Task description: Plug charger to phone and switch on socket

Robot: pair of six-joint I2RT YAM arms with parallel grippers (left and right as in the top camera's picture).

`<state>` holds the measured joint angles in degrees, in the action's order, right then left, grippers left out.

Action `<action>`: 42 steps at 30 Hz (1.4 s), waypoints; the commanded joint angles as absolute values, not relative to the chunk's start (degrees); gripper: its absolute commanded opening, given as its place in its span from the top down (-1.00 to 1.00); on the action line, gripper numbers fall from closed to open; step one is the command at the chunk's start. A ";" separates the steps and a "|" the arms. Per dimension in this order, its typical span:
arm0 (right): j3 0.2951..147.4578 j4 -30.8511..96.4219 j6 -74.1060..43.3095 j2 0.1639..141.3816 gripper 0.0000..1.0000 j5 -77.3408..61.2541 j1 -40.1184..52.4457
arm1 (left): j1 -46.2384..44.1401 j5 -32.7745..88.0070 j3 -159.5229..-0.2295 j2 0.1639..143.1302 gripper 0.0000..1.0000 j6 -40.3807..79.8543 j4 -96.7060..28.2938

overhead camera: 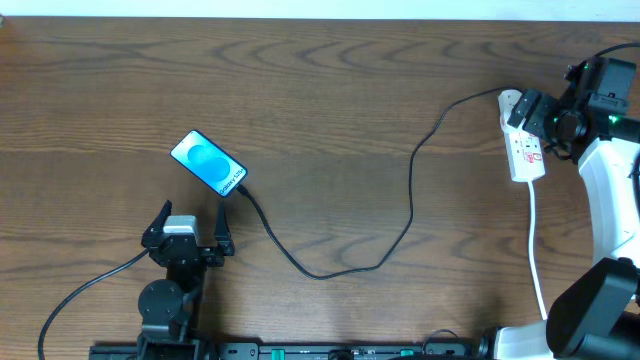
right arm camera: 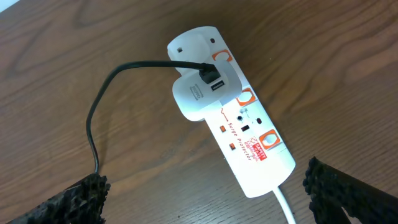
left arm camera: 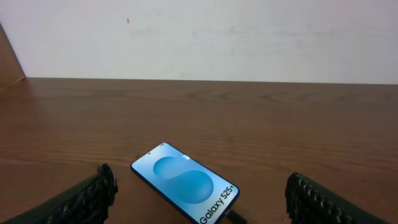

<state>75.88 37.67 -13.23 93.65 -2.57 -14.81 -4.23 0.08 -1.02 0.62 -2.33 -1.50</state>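
Your right tool [right arm camera: 205, 180] hangs well above the socket [right arm camera: 249, 143], a narrow white plastic power strip with red markings. Its jaws are spread wide and hold nothing. In the right wrist view the strip's long axis runs diagonally, rounded end up-left and corded end down-right between the two fingers, but pressing the switch still means a long drop for this arm. Your left tool [overhead camera: 192, 228], equally wide open and empty, sits well apart across the brown wooden tabletop [overhead camera: 330, 90], just on the near side of the slim black-edged phone [overhead camera: 208, 163] with the bright blue screen.

The right wrist view gives you what the overhead cannot: the white adapter block [right arm camera: 196, 99] with the thin black charger cable [right arm camera: 99, 118] plugged into it, and small orange buttons [right arm camera: 222, 129] beside it. You cannot tell from here which one switches. Only the overhead traces that cable across to the phone's near end. The left wrist view shows it meeting that end, but the frame edge cuts the cable off beyond the joint.
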 commanded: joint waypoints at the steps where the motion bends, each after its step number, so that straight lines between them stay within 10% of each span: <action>1: 75.66 37.58 -13.91 92.90 -0.98 -2.24 -14.94 | -4.27 -0.86 -0.23 0.23 -0.78 -1.69 -4.21; 32: 75.55 37.54 -13.69 92.23 -0.99 -1.58 -14.20 | -4.25 -0.86 -0.23 0.23 -0.77 -1.69 -4.21; 42: 59.18 20.34 -13.69 82.81 -0.98 0.97 -10.76 | -4.27 -0.86 -0.23 0.23 -0.77 -1.69 -4.21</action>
